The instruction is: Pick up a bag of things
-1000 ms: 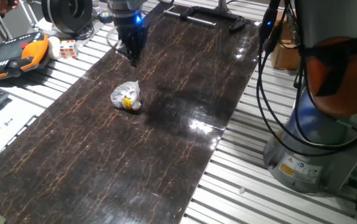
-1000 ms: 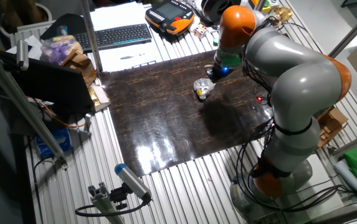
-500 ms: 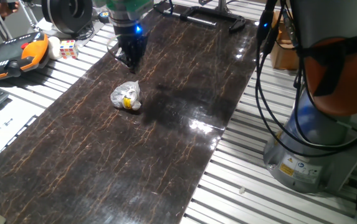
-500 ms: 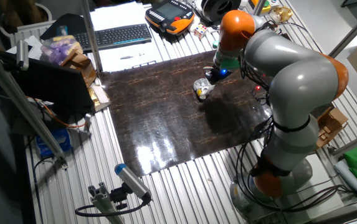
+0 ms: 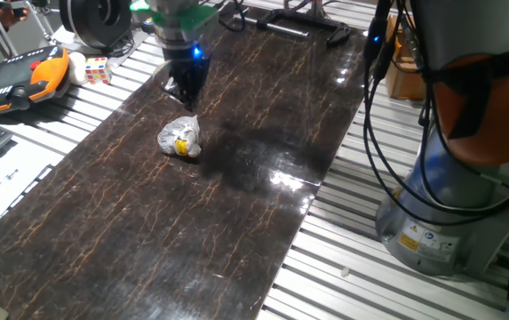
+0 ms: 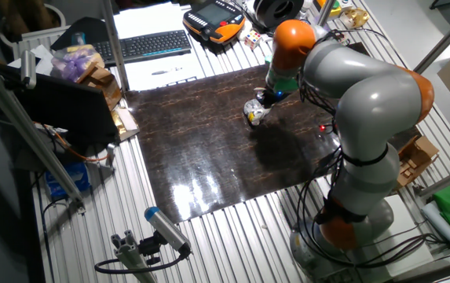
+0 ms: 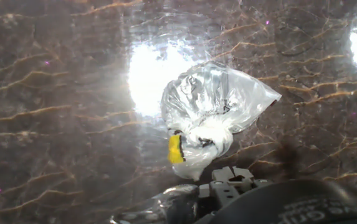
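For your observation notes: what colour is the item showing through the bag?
Yellow, inside the bag of things; clearest in the hand view.

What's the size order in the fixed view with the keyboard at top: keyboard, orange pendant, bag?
1. Keyboard
2. Orange pendant, somewhat smaller
3. Bag, clearly smallest

The first two sit farther from the camera, so perspective only strengthens the bag's last place.

We can read no words, brands or numbers in any view; the robot base [image 5: 432,236] carries a few small stickers, one yellow like a warning sign, but their print is too small for us to make out; the keyboard [image 6: 154,45] shows rows of keys whose letters are too small for us to read. The bag [image 7: 209,115] bears dark marks we cannot decipher.
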`<state>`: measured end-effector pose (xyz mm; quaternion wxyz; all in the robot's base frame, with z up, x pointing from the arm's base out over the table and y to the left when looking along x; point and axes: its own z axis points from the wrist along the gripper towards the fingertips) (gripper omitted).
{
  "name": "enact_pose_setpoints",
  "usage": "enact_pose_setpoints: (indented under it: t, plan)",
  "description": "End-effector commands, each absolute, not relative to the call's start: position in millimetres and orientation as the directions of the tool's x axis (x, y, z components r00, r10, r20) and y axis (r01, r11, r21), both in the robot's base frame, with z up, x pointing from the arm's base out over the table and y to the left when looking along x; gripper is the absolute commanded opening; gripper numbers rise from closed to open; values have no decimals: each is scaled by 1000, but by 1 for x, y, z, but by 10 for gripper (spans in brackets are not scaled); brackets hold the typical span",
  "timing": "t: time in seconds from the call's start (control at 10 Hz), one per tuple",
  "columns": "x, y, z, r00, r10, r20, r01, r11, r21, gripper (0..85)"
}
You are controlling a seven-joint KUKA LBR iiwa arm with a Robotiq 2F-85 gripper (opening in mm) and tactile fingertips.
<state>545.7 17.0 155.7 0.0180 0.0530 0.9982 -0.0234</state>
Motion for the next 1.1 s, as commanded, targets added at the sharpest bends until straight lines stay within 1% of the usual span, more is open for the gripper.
enact_pose_setpoints:
  t: [0.0, 0.2, 0.3, 0.4, 0.6, 1.0]
  plan:
    - [547, 17, 152, -994, 101, -41, 104, 992, -65, 7]
    - [552, 18, 143, -994, 103, -46, 107, 991, -83, 7]
    - [556, 17, 135, -993, 107, -45, 110, 991, -72, 7]
    - [556, 17, 129, -991, 125, -42, 126, 991, -36, 7]
    - [556, 22, 120, -993, 110, -41, 111, 993, -31, 7]
    - [557, 24, 117, -992, 117, -41, 117, 993, 0, 7]
